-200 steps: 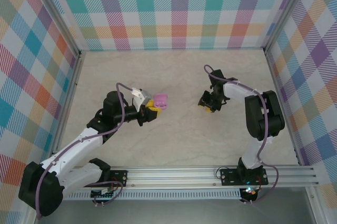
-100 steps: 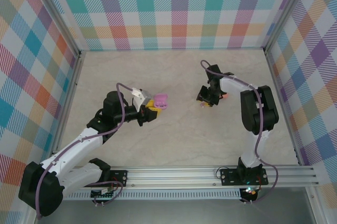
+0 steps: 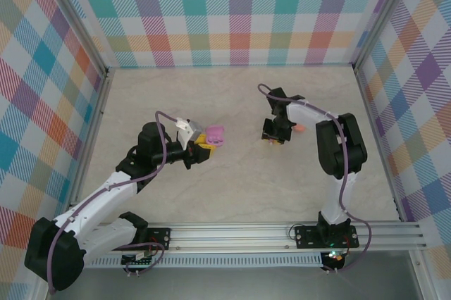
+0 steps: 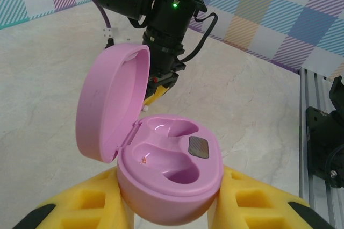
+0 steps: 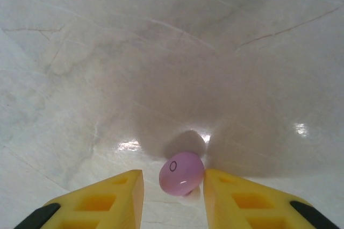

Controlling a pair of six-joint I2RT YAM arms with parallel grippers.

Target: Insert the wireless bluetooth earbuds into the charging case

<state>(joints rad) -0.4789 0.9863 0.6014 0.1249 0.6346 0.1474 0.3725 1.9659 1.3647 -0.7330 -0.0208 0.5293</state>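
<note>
The left fingers (image 4: 258,207) are clamping the open lilac charging case (image 4: 169,170), its wells lying empty, while the right fingers (image 5: 102,202) are straddling a lilac earbud (image 5: 181,172) low over the surface (image 5: 107,51), one finger touching it, though I cannot tell whether they are gripping.

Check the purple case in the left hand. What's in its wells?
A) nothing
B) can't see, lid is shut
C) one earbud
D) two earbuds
A: in the left wrist view the purple case stands open and both of its wells are bare.
</note>
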